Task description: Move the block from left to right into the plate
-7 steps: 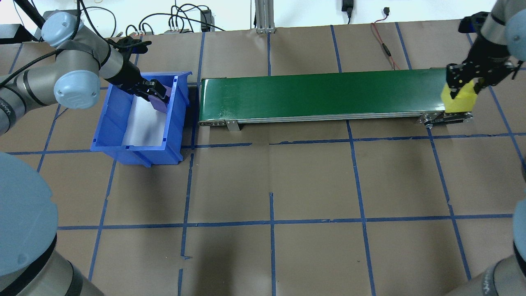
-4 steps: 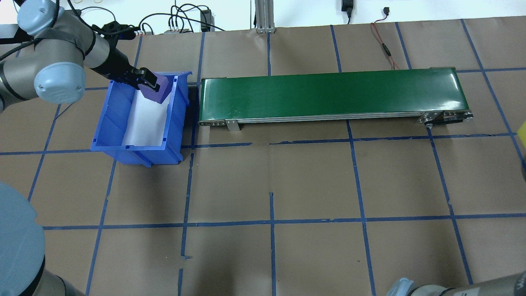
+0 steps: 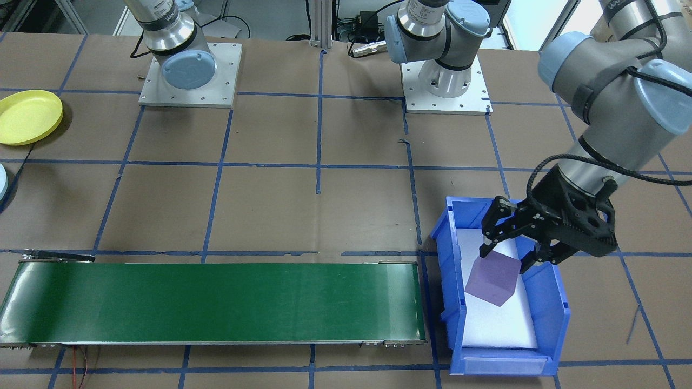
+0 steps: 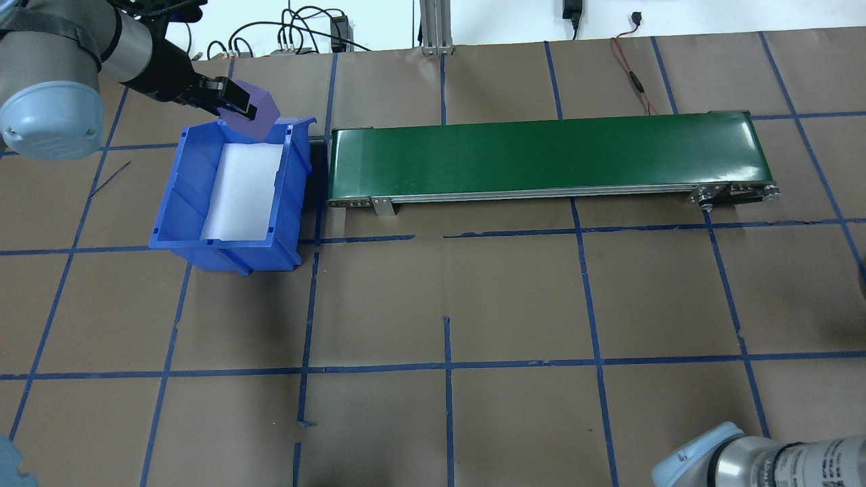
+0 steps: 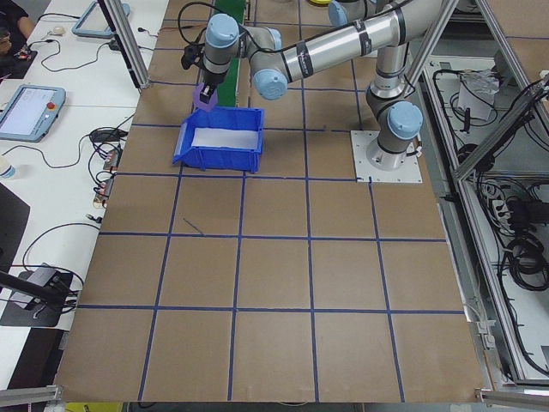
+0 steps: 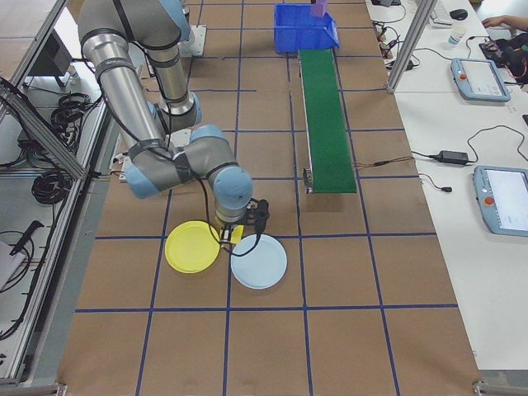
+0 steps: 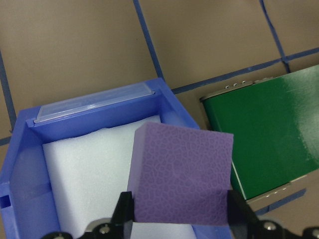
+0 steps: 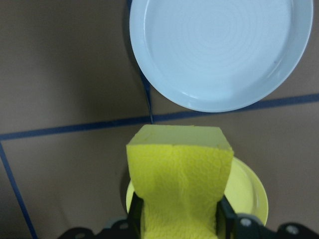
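My left gripper (image 3: pixel 506 258) is shut on a purple block (image 3: pixel 489 281) and holds it tilted above the blue bin (image 3: pixel 557 302). In the overhead view the purple block (image 4: pixel 249 111) hangs over the bin's far rim. The left wrist view shows the purple block (image 7: pixel 182 174) between both fingers, with white foam below it. My right gripper (image 8: pixel 179 219) is shut on a yellow block (image 8: pixel 179 174) above the edge of the yellow plate (image 8: pixel 246 191). A light blue plate (image 8: pixel 219 50) lies just beyond. The right gripper (image 6: pixel 239 233) is outside the overhead view.
A long green conveyor (image 4: pixel 541 152) runs between the blue bin (image 4: pixel 169 196) and the table's right end. Both plates, yellow plate (image 6: pixel 190 247) and light blue plate (image 6: pixel 259 261), lie past the conveyor's end. Cables run along the far table edge.
My left gripper has lifted the purple block out of the bin and toward its far rim. The right arm carried the yellow block off the conveyor's end, out of the overhead view.
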You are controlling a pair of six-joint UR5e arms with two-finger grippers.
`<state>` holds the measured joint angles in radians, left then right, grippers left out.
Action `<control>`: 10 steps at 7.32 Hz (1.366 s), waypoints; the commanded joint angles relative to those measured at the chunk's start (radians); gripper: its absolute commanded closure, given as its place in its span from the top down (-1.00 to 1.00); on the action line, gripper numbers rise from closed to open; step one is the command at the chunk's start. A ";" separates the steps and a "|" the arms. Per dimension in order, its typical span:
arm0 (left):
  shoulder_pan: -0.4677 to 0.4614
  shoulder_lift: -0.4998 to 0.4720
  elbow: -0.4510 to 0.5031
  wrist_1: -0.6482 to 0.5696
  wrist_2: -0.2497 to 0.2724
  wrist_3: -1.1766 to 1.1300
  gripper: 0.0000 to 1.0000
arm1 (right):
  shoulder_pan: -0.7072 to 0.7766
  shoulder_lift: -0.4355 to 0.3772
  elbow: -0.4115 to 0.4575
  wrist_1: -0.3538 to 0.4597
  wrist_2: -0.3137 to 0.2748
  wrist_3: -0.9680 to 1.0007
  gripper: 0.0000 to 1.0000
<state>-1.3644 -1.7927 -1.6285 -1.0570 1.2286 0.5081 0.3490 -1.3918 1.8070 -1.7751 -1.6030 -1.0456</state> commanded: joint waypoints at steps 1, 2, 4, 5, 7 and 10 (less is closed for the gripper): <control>-0.073 -0.006 -0.016 -0.004 -0.008 0.000 0.39 | -0.146 -0.012 0.164 -0.087 -0.018 -0.043 -0.65; -0.082 -0.022 -0.017 -0.006 -0.008 0.001 0.39 | -0.156 -0.032 0.176 -0.087 -0.021 -0.042 -0.48; -0.149 -0.063 -0.017 0.008 -0.009 -0.005 0.38 | -0.159 -0.032 0.154 -0.096 0.001 -0.037 0.99; -0.168 -0.091 -0.017 0.026 -0.009 -0.040 0.38 | -0.159 -0.032 0.141 -0.090 0.005 -0.037 1.00; -0.179 -0.151 -0.017 0.109 -0.006 -0.060 0.38 | -0.154 -0.026 0.132 -0.084 0.015 -0.033 1.00; -0.182 -0.168 -0.019 0.111 0.005 -0.118 1.00 | 0.121 -0.036 0.046 -0.080 0.068 0.120 1.00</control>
<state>-1.5453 -1.9511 -1.6472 -0.9492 1.2283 0.4079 0.3254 -1.4265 1.8994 -1.8615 -1.5513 -0.9885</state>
